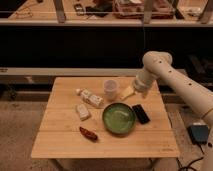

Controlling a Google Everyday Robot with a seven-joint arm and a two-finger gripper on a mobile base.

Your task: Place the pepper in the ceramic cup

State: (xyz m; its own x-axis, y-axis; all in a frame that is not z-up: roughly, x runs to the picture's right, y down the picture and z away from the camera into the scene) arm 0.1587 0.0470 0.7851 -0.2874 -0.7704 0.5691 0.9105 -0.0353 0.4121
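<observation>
- The pepper (88, 133) lies flat on the wooden table (60, 142), close to the front edge.
- It is dark red, long and thin, with a little bend.
- Its long side runs on a slant. One end points up and to the left, toward the back of the table. The other end points down and to the right, toward the front edge.
- I cannot tell which end has the stem.
- The pepper is just beside the front left of the green bowl (119, 118), but the two are apart.
- Nothing is touching the pepper.
- The ceramic cup (110, 90) stands upright near the back of the table, behind the bowl. It is pale and small.
- The pepper and the cup are well apart, with the bowl and the packets between them.
- The gripper (127, 92) hangs at the back of the table, just to the right of the cup.
- Its fingers are spread wide, and there is nothing between them.
- The gripper is not touching the cup.
- The white arm (172, 80) comes in from the right side and bends down to the gripper.
- One pale packet (93, 99) lies left of the cup, and another pale packet (83, 111) lies left of the bowl.
- A flat black thing (140, 113) lies just to the right of the bowl.
</observation>
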